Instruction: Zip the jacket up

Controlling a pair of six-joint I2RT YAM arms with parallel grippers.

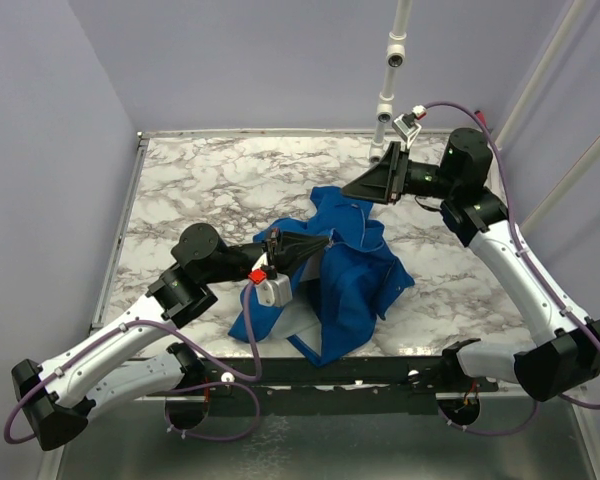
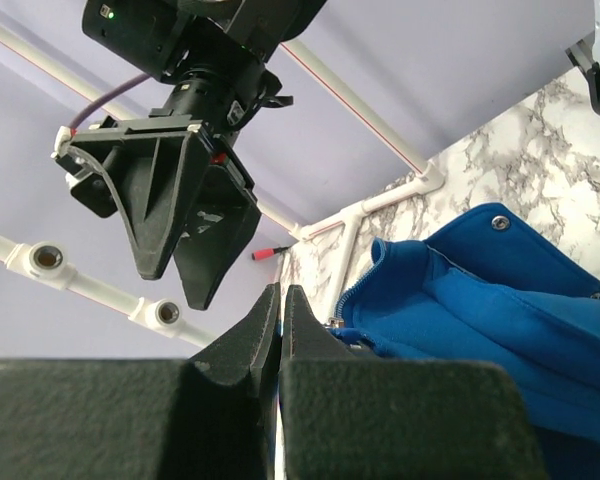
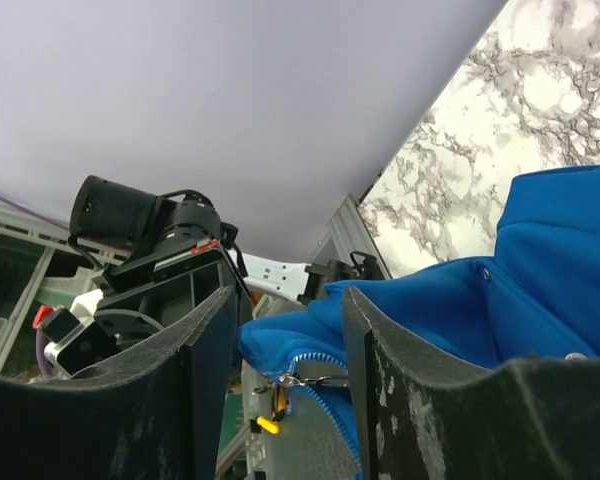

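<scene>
**Matt cloth, glossy marble, grainy black plastic**

Reads as soft, matt blue cloth over the whole jacket (image 1: pixel 355 275), creased, with a paler, smoother lining (image 1: pixel 293 320). Carries a small shiny metal snap (image 2: pixel 498 222) and fine zip teeth (image 3: pixel 325 400), material unclear. Gleams smooth and glossy across the marble-patterned table (image 1: pixel 210 180). Looks like matt black plastic with a rough, grainy face on the left fingers (image 2: pixel 250 345) and right fingers (image 3: pixel 380 340). Shines as smooth white plastic on the arm shells (image 1: pixel 520 270) and pipe (image 1: pixel 391 60). Appears flat and matt on the lilac walls (image 1: pixel 40 150); smooth and faintly glossy on the purple cable (image 1: pixel 248 345).
</scene>
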